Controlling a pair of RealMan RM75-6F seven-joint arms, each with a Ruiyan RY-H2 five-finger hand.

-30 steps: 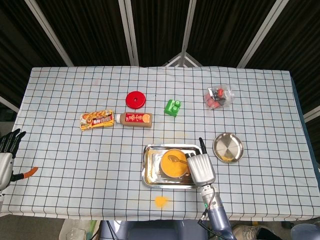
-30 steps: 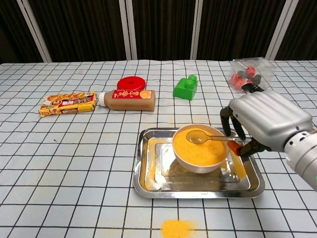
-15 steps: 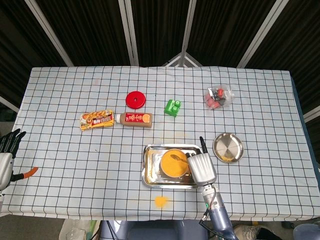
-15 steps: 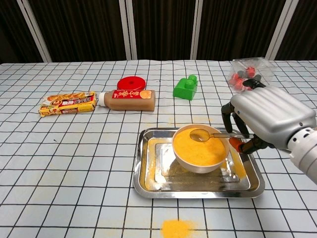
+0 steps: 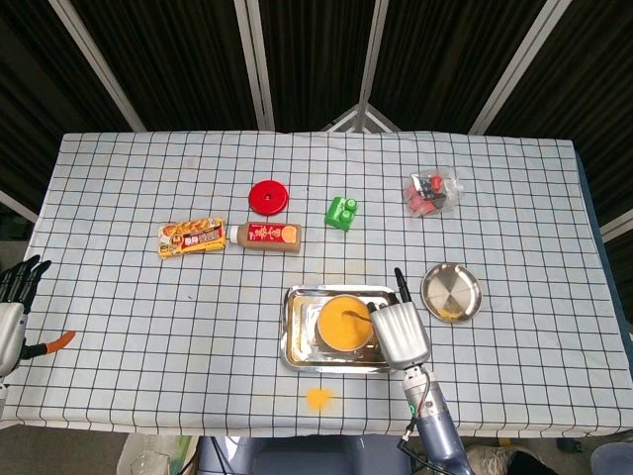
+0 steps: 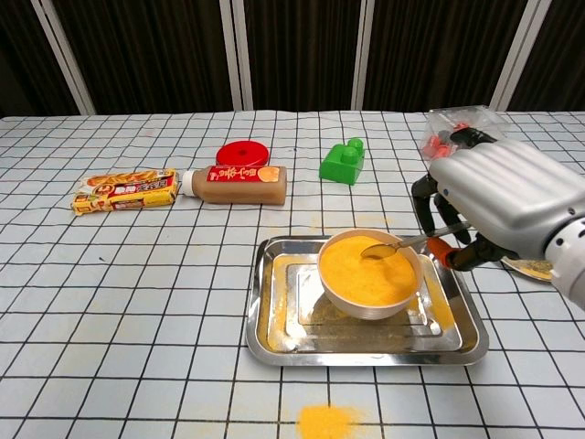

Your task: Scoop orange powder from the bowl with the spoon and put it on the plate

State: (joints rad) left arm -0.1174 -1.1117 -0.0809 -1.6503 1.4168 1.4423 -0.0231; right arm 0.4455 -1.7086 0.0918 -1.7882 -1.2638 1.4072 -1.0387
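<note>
A white bowl [image 6: 369,275] [image 5: 344,325] full of orange powder stands in a steel tray [image 6: 274,311] [image 5: 295,341]. My right hand [image 6: 498,206] [image 5: 401,333] holds a metal spoon [image 6: 388,247] by its handle, to the right of the bowl. The spoon's tip dips into the powder at the bowl's right side, its handle tilted up. The round steel plate [image 5: 452,292] lies right of the tray with a little orange powder on its near edge; in the chest view only its rim [image 6: 530,268] shows behind the hand. My left hand [image 5: 14,302] hangs at the table's left edge, its fingers apart, holding nothing.
Spilled orange powder [image 6: 327,422] [image 5: 317,398] lies in front of the tray. Further back are a sauce bottle [image 6: 234,185], a snack packet [image 6: 126,190], a red lid [image 6: 243,153], a green block [image 6: 343,161] and a bag of small parts [image 6: 457,135].
My right hand has moved right and lifted slightly. The spoon has slid to the bowl's right side and its handle has tilted up, bowl end dipping into the powder.
</note>
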